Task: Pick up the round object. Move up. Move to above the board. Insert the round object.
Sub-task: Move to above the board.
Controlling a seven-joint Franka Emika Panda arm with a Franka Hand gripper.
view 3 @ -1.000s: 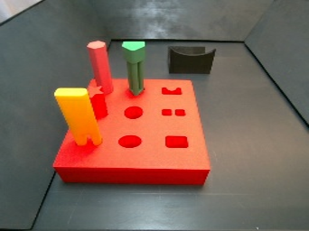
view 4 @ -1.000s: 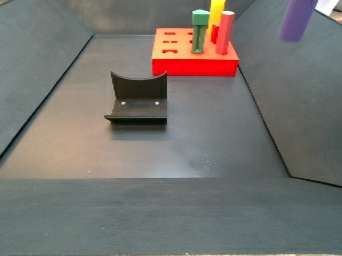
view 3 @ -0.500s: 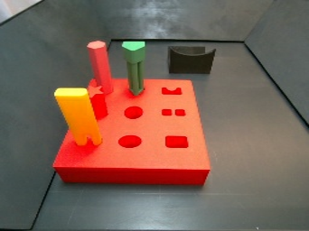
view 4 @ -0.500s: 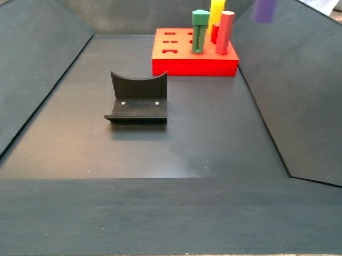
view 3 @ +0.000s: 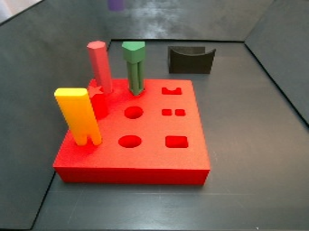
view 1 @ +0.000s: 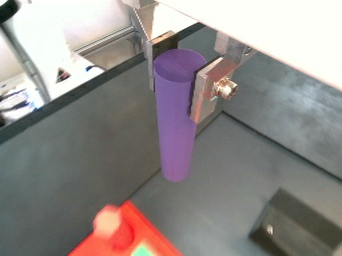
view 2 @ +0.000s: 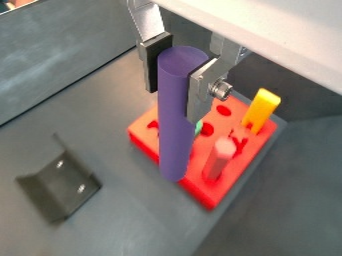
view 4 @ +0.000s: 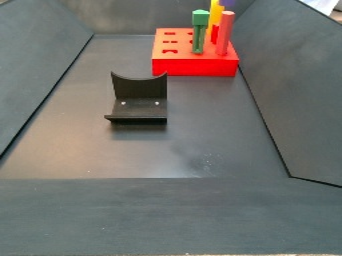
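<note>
My gripper (view 1: 178,85) is shut on the round object, a tall purple cylindrical peg (view 1: 173,130), gripped near its top and hanging upright. Both wrist views show it, and in a wrist view the gripper (view 2: 181,85) holds the peg (view 2: 174,130) high above the floor, next to the near edge of the red board (view 2: 190,172). In a side view only the peg's lower tip (view 3: 117,4) shows at the top edge, beyond the board (view 3: 133,158). The gripper itself is out of both side views. The board (view 4: 194,66) also shows far back in a side view.
A yellow peg (view 3: 76,115), a pinkish-red peg (view 3: 99,68) and a green peg (view 3: 134,65) stand in the board. Round, square and other holes are open in its top. The dark fixture (view 3: 190,59) stands behind the board, and it also shows in a side view (view 4: 136,98).
The purple peg has nearly left one side view through the top edge, moving left toward the board. Its tip has come into the other side view at the top edge.
</note>
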